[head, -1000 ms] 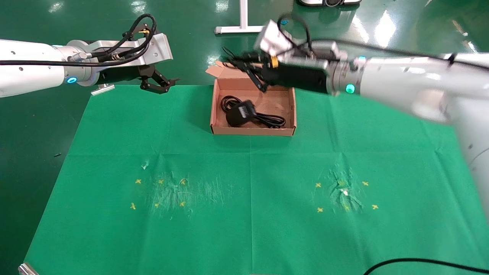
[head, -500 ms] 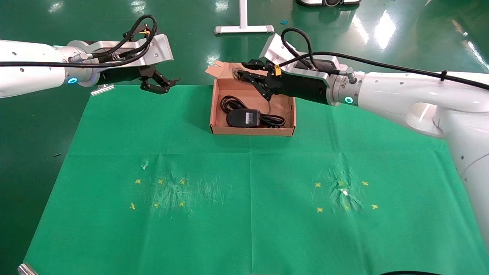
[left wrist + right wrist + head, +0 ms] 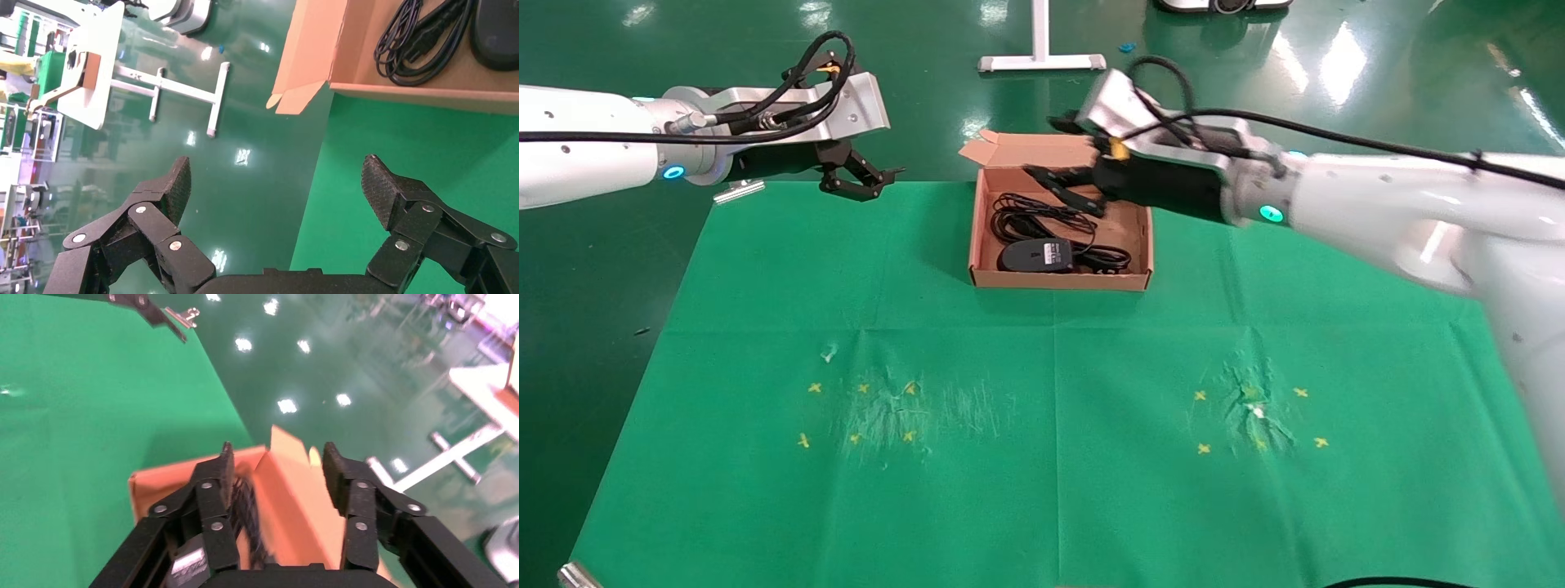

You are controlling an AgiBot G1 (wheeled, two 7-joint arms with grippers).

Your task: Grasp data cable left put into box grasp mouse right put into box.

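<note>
The brown cardboard box (image 3: pixel 1058 280) stands at the back middle of the green cloth. The black mouse (image 3: pixel 1030 256) lies in it with its white label up, and its thin cord (image 3: pixel 1030 214) is piled behind it. The thicker data cable (image 3: pixel 1109 258) lies in the box beside the mouse, partly under it. My right gripper (image 3: pixel 1050 159) hangs open and empty above the box's back edge. In the right wrist view it (image 3: pixel 278 465) is above the box (image 3: pixel 287 496). My left gripper (image 3: pixel 862 180) is open and empty at the cloth's far left edge; its wrist view (image 3: pixel 275 168) shows the box (image 3: pixel 343 55) and black cords (image 3: pixel 422 43).
The green cloth (image 3: pixel 1050 457) has yellow cross marks and scuffed patches at the front left and front right. A white stand's foot (image 3: pixel 1042 62) is on the floor behind the box. A metal clip (image 3: pixel 738 191) holds the cloth's far left corner.
The mouse has dropped into the box and settled a little to the left. Its thin cord has fallen in behind it. My right gripper shifted over the box's back edge. The left arm has not moved.
</note>
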